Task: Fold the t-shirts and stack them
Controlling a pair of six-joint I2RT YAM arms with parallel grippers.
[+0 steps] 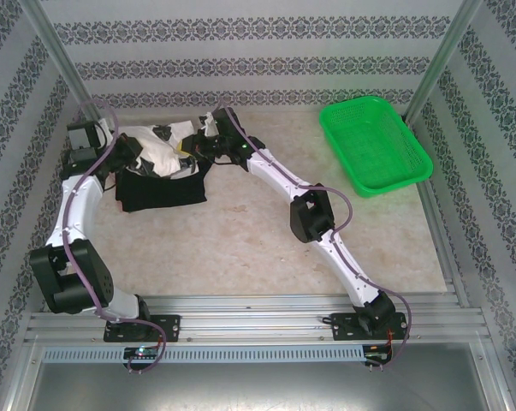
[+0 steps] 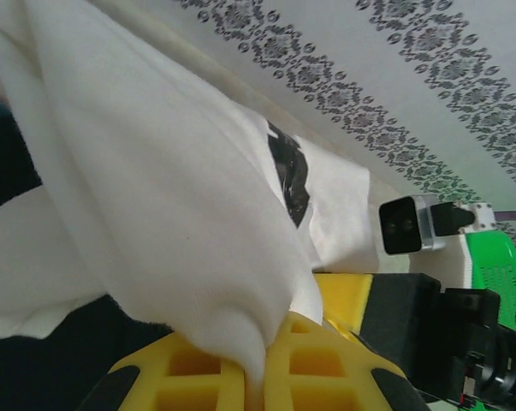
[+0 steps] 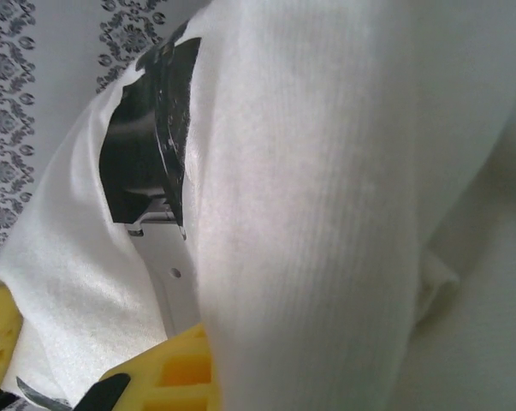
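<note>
While both arms reach out to about 11 o'clock on the worktop (image 1: 266,248) (12 being the far wall from their bases), the cream-white t-shirt (image 1: 159,145) hangs bunched between them, off the surface for most of its length. The left claw (image 2: 259,368) is pressed together on a fold of that white cloth; its wrist view shows the fabric funnelling down into the seam between the yellow fingers (image 2: 198,377). The right claw (image 1: 198,144) is largely buried under the draped shirt. Its fingers are drawn in close with cloth running down beside them, so I judge it to be pinching the same garment at the other end.

What the coming move turns on is the shirt's line. Its long axis runs roughly 9 to 3 o'clock, with the left claw at the 9 end and the right claw at the 3 end, so neither arm is nearer; each owns one end. The cloth sags and crumples in the middle rather than stretching flat, and a dark printed patch shows on it.

The black t-shirt (image 1: 163,193) lies flat on the worktop just toward 6 o'clock of the hanging white one, partly under its lower edge. A green basket (image 1: 373,145) sits well apart at about 2 o'clock. To my eye the white shirt is not yet folded, and the claws would need to draw apart along that 9-to-3 line to take out the slack before laying it down.
</note>
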